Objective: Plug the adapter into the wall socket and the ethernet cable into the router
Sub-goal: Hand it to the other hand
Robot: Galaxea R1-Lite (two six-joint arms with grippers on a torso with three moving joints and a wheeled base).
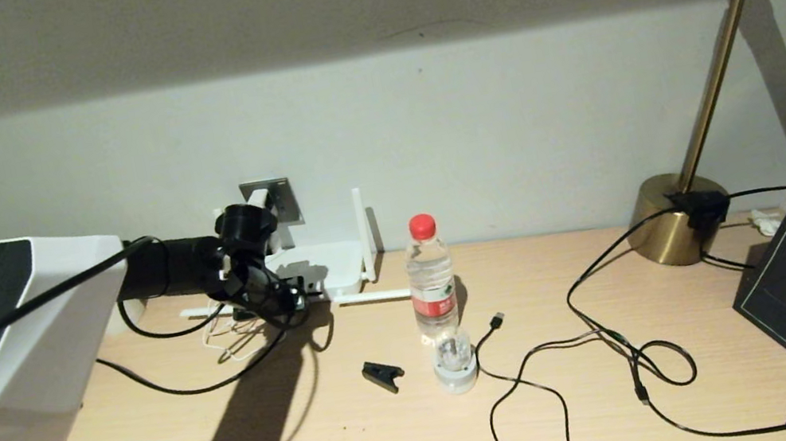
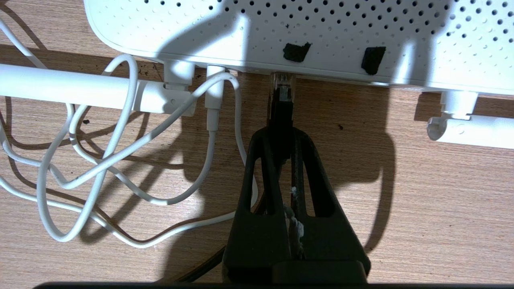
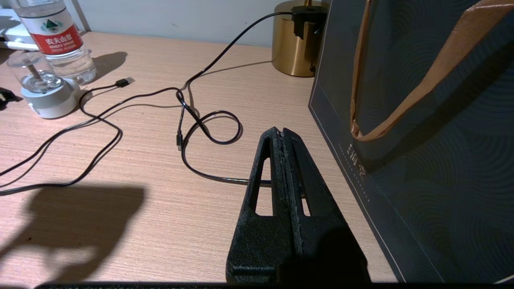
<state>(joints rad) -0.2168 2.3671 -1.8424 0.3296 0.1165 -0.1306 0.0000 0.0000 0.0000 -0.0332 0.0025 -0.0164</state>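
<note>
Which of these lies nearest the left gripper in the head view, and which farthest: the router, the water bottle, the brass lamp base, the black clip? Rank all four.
Measured from the left gripper, at the router's edge:
1. The router, touching distance, by the wall.
2. The black clip, nearer the robot on the table.
3. The water bottle, to its right; close to the clip's distance.
4. The brass lamp base, far right.

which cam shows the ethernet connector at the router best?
Left wrist view. The ethernet cable connector's clear tip sits at the router edge port, pinched in the left gripper. In the head view the left gripper hides it. The right wrist view shows only the shut, empty right gripper over the table.
</note>
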